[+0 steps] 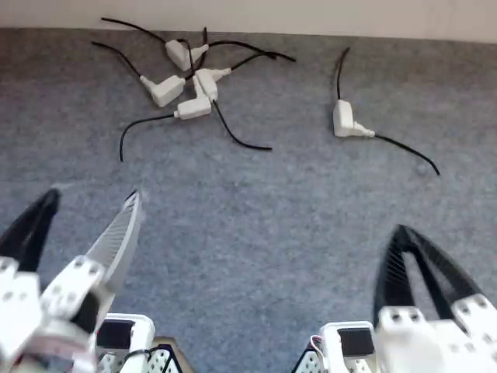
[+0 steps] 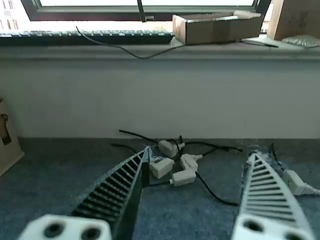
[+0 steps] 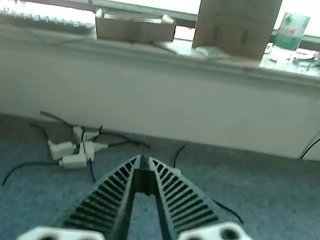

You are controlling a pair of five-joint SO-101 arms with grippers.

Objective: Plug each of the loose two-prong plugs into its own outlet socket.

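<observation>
**Both grippers low in frame, plugs lying far across the carpet**

In the high view, a cluster of four white plastic plugs (image 1: 203, 81) with thin black cords lies at the upper left of the frame on the grey carpeted table (image 1: 256, 225). The pieces sit close together and their cords cross. A single white plastic plug (image 1: 344, 120) with its own black cord lies at the upper right, well apart from the cluster. Whether any pieces are joined cannot be told.

The left gripper (image 1: 93, 196) is at the lower left of the frame, its two fingers spread wide, well short of the cluster. In the left wrist view the cluster (image 2: 172, 165) shows in the gap between those spread fingers, farther off near the white wall (image 2: 160, 95).

The right gripper (image 1: 401, 233) is at the lower right of the high view, its fingers pressed together. In the right wrist view its tips (image 3: 144, 161) meet, pinching nothing, with the cluster (image 3: 75, 147) well beyond them.
</observation>
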